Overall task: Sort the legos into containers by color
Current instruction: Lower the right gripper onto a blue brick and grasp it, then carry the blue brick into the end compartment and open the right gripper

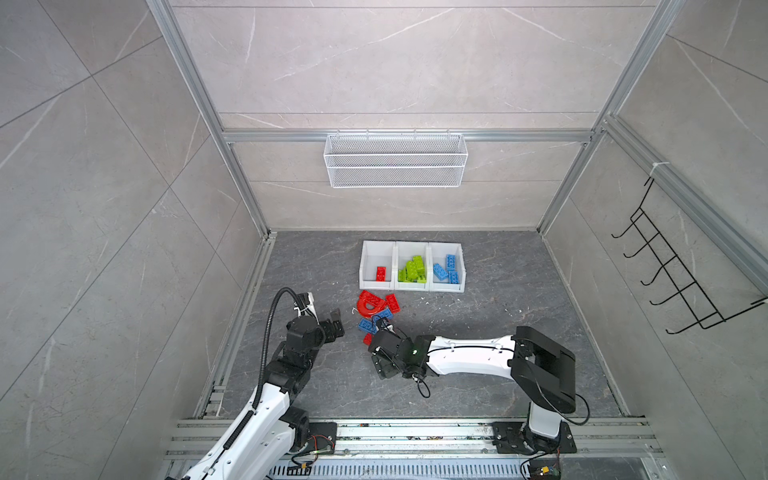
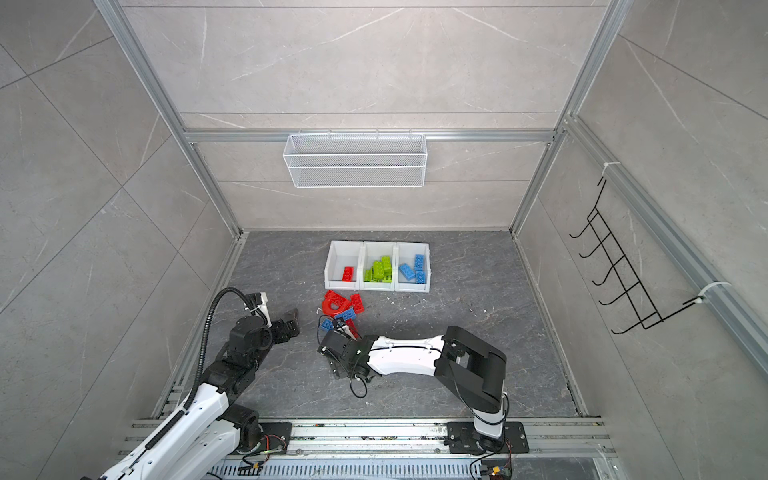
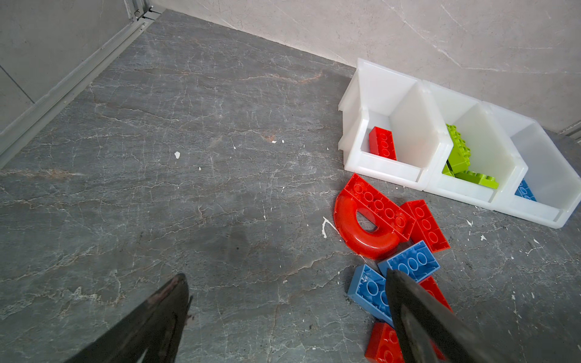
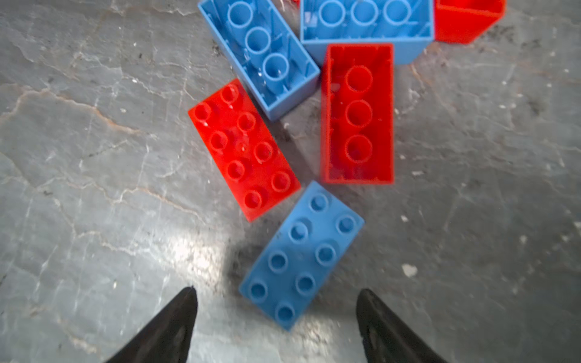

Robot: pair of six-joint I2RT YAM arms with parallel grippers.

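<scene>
Three joined white containers (image 1: 395,257) stand at the back of the dark floor. The left one holds one red lego (image 1: 380,273), the middle one green legos (image 1: 413,269), the right one blue legos (image 1: 448,268). In front lies a loose pile: a red arch (image 3: 361,232), red bricks and blue bricks (image 1: 366,325). My left gripper (image 3: 286,275) hangs open left of the pile, holding nothing. My right gripper (image 4: 277,290) is open low over the pile's near side. Its fingers stand apart on either side of a studs-up blue brick (image 4: 300,254) without touching it. A studs-up red brick (image 4: 243,151) lies just beyond.
A white wire mesh basket (image 1: 395,160) hangs on the back wall. A black wire hook rack (image 1: 673,266) is on the right wall. Aluminium rails (image 1: 415,432) carry both arm bases at the front edge. Small white flecks dot the floor.
</scene>
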